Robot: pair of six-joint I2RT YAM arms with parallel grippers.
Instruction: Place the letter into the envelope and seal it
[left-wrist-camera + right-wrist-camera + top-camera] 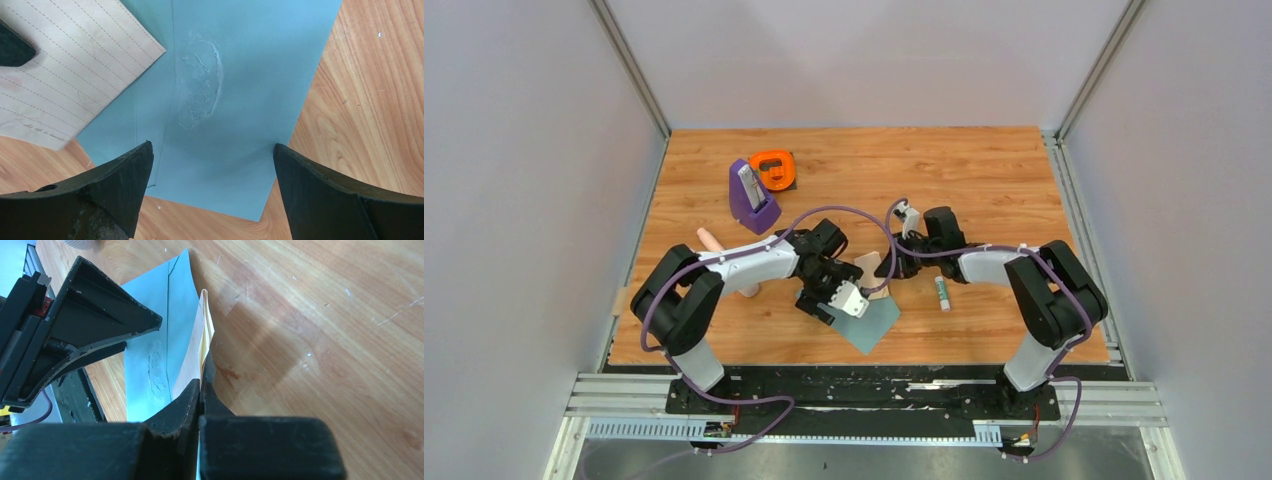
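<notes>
My right gripper (202,377) is clamped tight on the letter (65,75). Its free end overlaps the envelope (240,100) at two o'clock from my left gripper (212,146), which hovers above, fingers spread wide, holding nothing. I'd feed with the right arm.

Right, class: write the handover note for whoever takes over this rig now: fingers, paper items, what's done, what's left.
Fingers: left gripper open above the envelope, gripping nothing; right gripper shut on the letter by its edge.
Things: envelope flat on the table; letter overlaps one corner, not inside.
Done: letter grasped.
Left: insert it, seal.
</notes>
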